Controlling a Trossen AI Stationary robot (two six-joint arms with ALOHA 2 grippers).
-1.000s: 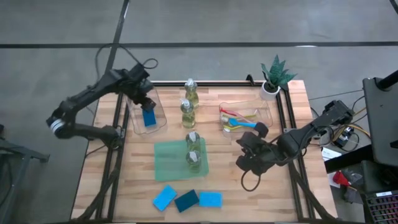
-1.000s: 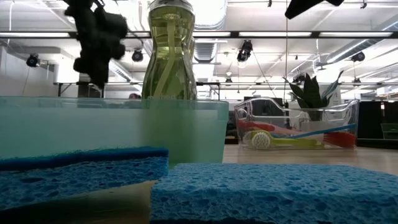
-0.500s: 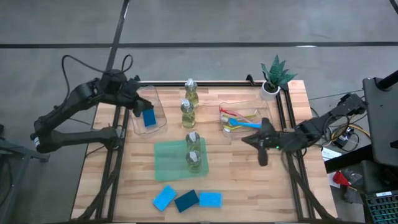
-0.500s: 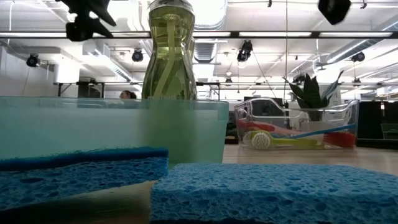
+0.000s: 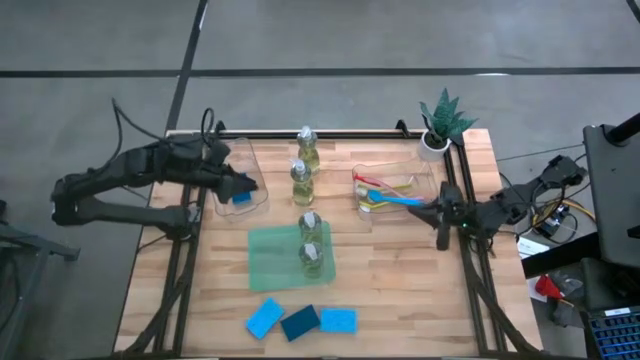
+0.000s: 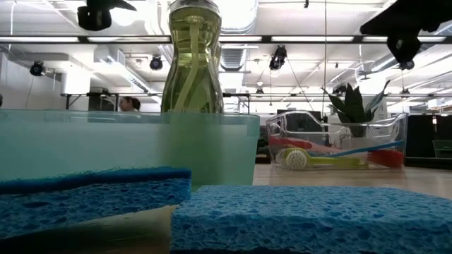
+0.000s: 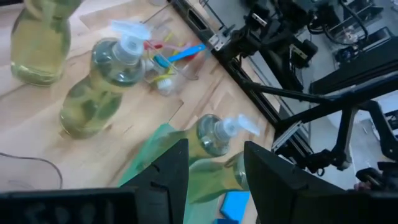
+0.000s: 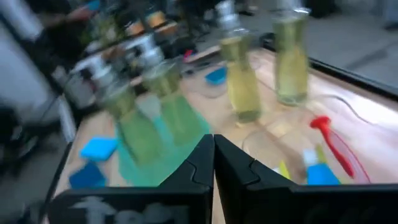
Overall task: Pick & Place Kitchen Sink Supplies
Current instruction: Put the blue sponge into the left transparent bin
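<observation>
Bottles (image 5: 311, 245) on green mat (image 5: 275, 260) — plant (image 5: 440, 122) behind bin (image 5: 395, 188).

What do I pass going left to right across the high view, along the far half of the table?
Left gripper → sponge in left bin → bottles → brush bin → right gripper.

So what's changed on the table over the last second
Both arms moved. The left gripper rose over the left bin, leaving the sponge inside, jaws apart and empty. The right gripper, shut and empty, swung from mid-table out to the right edge. Bottles, brushes and the three front sponges stayed put.
</observation>
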